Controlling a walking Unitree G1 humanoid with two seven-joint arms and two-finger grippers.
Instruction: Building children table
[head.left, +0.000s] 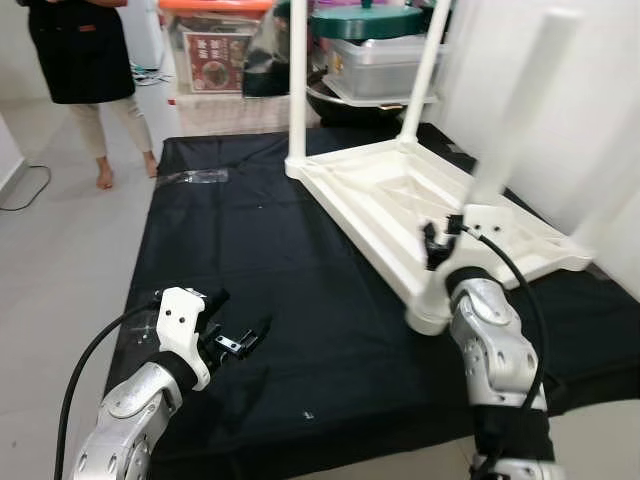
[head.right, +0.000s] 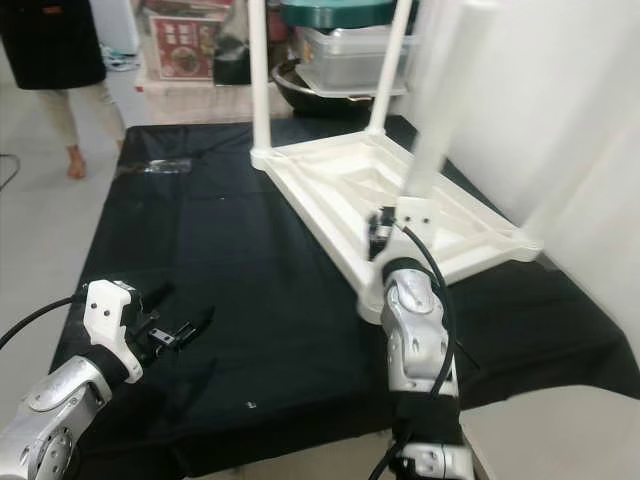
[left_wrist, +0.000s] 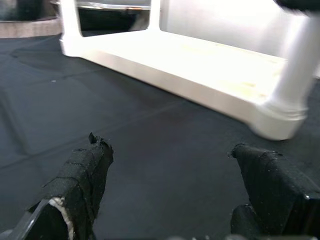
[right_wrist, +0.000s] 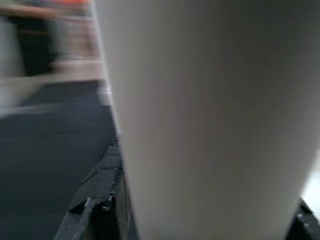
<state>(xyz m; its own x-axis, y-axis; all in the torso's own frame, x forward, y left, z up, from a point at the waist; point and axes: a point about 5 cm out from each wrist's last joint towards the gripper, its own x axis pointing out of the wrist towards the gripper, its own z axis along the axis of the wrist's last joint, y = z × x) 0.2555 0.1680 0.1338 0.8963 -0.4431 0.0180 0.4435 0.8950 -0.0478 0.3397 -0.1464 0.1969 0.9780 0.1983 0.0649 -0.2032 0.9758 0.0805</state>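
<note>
A white children's table (head.left: 400, 195) lies upside down on a black cloth (head.left: 270, 260). Two legs stand up at its far corners. At the near corner a third white leg (head.left: 510, 130) rises, tilted to the right, and my right gripper (head.left: 440, 245) is shut on its lower part. In the right wrist view this leg (right_wrist: 210, 120) stands between the black fingers (right_wrist: 100, 200). My left gripper (head.left: 240, 335) hovers open just over the cloth at the front left, apart from the table, with nothing between its fingers (left_wrist: 85, 175).
A person (head.left: 80, 60) stands on the floor at the back left. Storage boxes (head.left: 215, 50) and a green-lidded container (head.left: 375, 45) sit behind the cloth. A clear plastic wrapper (head.left: 195, 177) lies on the cloth's far left. A white wall (head.left: 590, 90) runs along the right.
</note>
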